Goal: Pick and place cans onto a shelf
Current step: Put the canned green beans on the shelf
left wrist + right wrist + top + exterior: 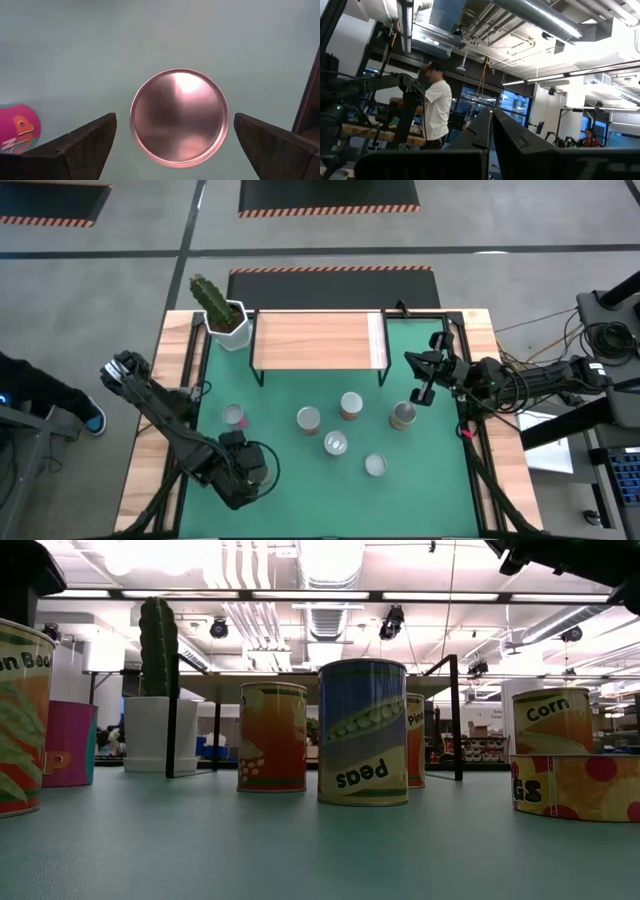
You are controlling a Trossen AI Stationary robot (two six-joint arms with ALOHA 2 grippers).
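I am hovering the left pincer (175, 145), fingers spread wide, directly above an upright can (179, 117) at the desk's (430, 490) near-left corner, straddling its silver lid, while the right pincer (425, 380) is waiting shut beside the empty shelf (315, 340).

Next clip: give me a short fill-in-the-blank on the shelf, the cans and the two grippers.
1. The shelf holds ____ cans.
2. The left gripper hovers with fingers ____ on either side of a can's silver top.
3. The right gripper, near the table's right edge, is ____.
4. The potted ____ stands at the shelf's left end.

Missing words: no; open; shut; cactus
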